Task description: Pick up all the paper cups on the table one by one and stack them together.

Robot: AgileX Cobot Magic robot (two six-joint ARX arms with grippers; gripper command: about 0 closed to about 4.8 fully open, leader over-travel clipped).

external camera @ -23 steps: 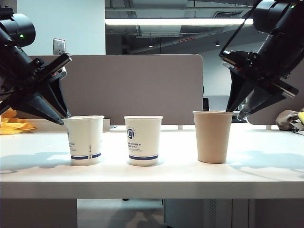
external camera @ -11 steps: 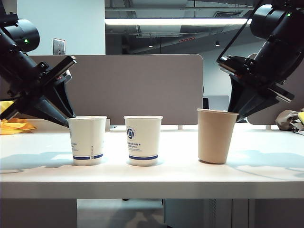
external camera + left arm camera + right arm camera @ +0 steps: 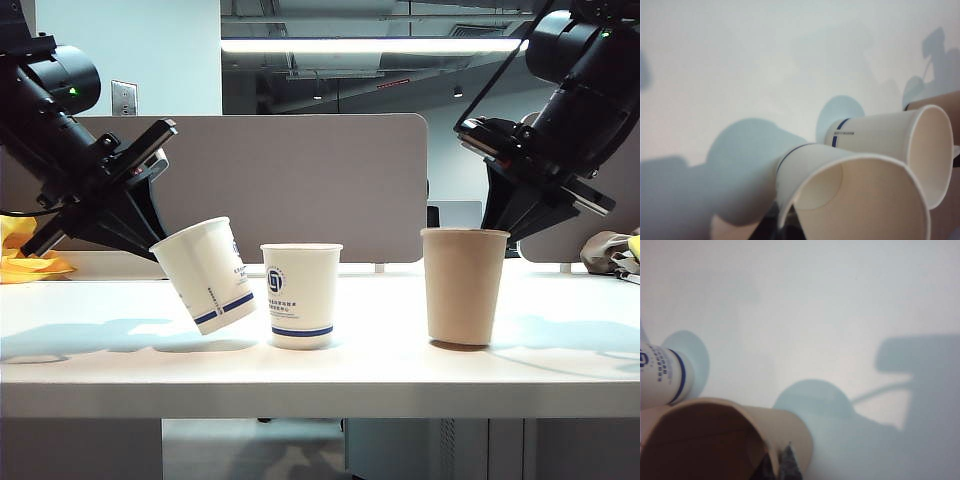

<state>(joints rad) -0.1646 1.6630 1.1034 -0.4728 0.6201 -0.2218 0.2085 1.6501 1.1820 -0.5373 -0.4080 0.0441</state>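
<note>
Bench [image 3: 320,375] surface lies bare ahead of the middle white cup [image 3: 301,295]. Left gripper [image 3: 158,250], jaws clenched on the tilted white cup [image 3: 208,274], leans it toward that cup. Beyond it, right gripper [image 3: 497,233], jaws clenched on the brown cup [image 3: 463,286] rim.

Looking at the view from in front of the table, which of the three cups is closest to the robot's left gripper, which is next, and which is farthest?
From the left gripper, shut on a cup's rim:
1. The tilted white cup, in its grip, on the left.
2. The upright white cup, in the middle.
3. The brown cup, far right, pinched at its rim by the right gripper.
</note>
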